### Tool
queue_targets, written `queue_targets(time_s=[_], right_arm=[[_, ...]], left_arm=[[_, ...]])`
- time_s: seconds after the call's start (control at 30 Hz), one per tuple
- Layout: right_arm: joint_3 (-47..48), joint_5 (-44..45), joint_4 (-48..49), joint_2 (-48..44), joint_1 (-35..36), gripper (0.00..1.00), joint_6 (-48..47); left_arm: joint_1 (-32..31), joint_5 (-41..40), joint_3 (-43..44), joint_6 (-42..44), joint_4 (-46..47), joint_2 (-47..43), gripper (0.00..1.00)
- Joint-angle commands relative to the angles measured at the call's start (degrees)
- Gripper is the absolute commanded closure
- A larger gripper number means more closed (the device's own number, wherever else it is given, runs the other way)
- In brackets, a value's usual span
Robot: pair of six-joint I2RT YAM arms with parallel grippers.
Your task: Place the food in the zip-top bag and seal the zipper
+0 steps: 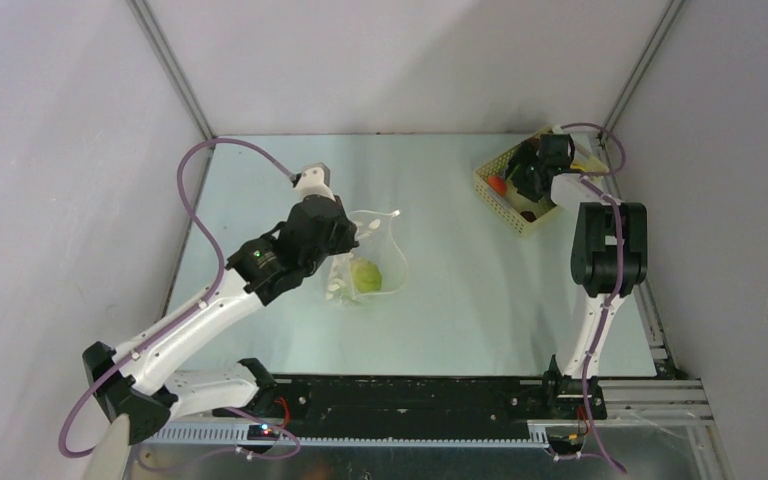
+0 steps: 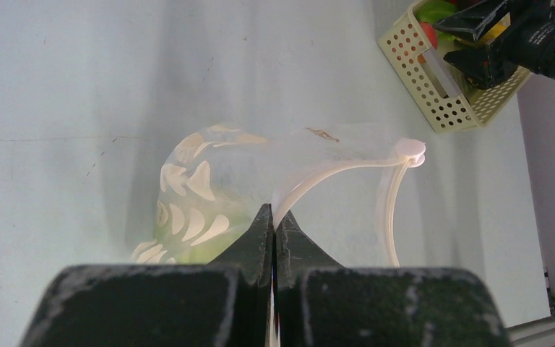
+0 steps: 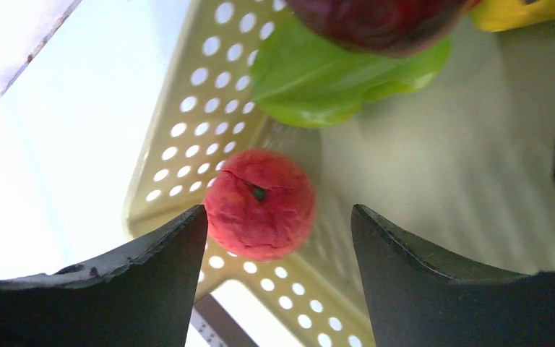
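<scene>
The transparent zip-top bag (image 1: 372, 262) lies mid-table with a round green piece of food (image 1: 367, 277) inside it. My left gripper (image 2: 274, 215) is shut on the bag's mouth edge and pinches the whitish zipper (image 2: 332, 172), which arches away from the jaws and leaves the mouth gaping. My right gripper (image 3: 278, 213) stands open, low inside the pale yellow basket (image 3: 188, 123). A red round food (image 3: 260, 204) sits just ahead of its fingertips, nearer the left finger. Behind it lie a green leafy food (image 3: 325, 79), a dark maroon one (image 3: 376, 22) and a yellow one (image 3: 520, 11).
The perforated basket (image 1: 505, 195) stands at the table's far right, close to the side wall. The left arm (image 1: 210, 310) stretches diagonally from its base towards the bag. White walls close in the table on three sides.
</scene>
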Motion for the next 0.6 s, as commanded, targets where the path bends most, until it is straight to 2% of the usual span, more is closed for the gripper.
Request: queue_targets(time_s=[0.0, 0.33, 0.57], right_arm=[[1.4, -2.3, 2.5, -1.1, 0.8, 0.23, -1.1], [1.9, -4.1, 1.7, 3.1, 3.2, 0.23, -1.2], [3.2, 0.7, -3.7, 5.0, 3.4, 0.21, -1.3]], left_arm=[[0.3, -0.2, 3.2, 1.0, 1.7, 0.0, 1.0], [0.3, -0.9, 3.2, 1.3, 1.2, -0.2, 1.0], [0.2, -1.2, 2.9, 1.3, 1.3, -0.4, 1.0]])
